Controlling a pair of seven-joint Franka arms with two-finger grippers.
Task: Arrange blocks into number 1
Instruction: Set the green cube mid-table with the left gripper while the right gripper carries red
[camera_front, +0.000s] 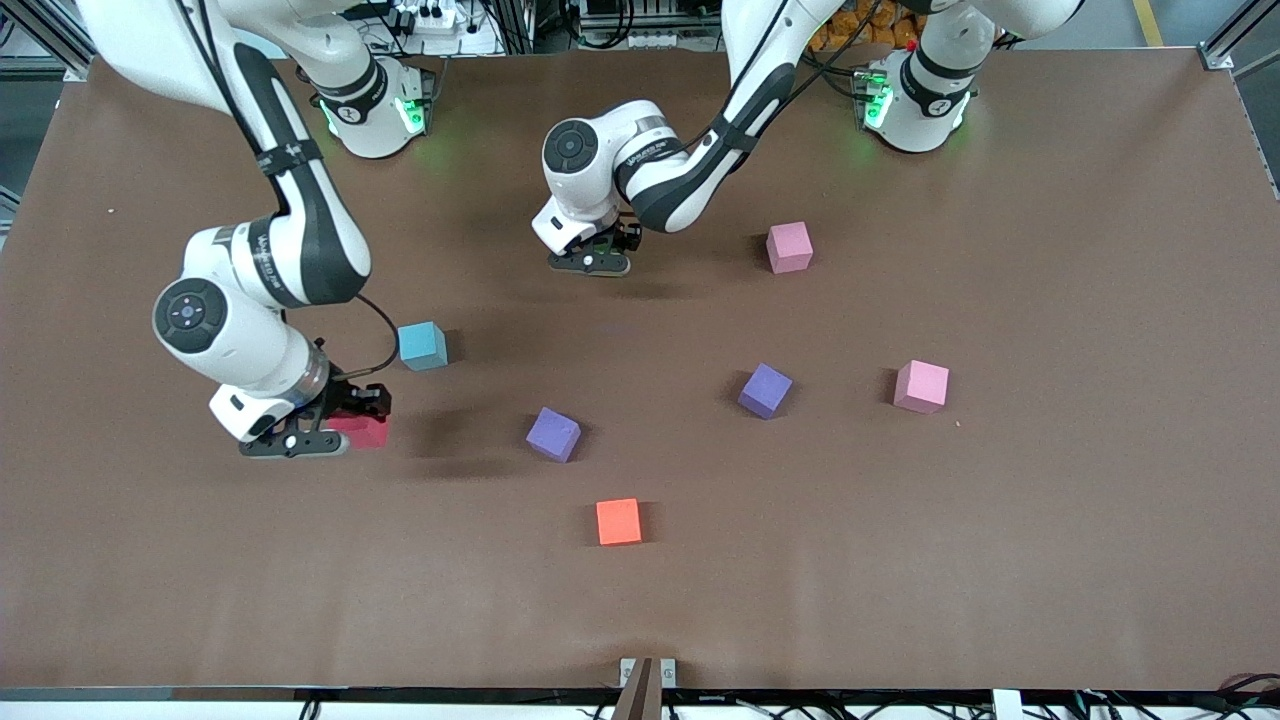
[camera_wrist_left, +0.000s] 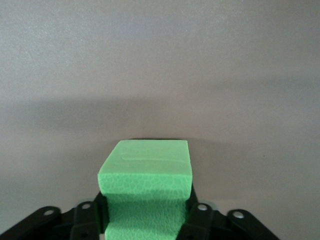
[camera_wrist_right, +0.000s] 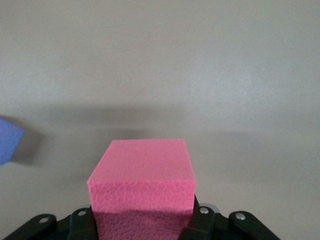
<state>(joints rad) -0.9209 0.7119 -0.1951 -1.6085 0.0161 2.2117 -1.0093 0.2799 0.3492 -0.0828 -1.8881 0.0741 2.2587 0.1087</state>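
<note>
While both arms work the table:
Left gripper (camera_wrist_left: 145, 220): clamped on green block (camera_wrist_left: 146, 172).
Right gripper (camera_wrist_right: 142, 222): clamped on red block (camera_wrist_right: 141, 175), beside light blue block (camera_front: 422, 345).

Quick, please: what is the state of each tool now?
Left tool: closed on the small green foam cube.
Right tool: closed on the small red foam cube.

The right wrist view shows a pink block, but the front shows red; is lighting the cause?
Likely: right wrist view looks washed out, red block pinkish in the right claw; front view renders it red, with soft shadows beside the blocks.
</note>
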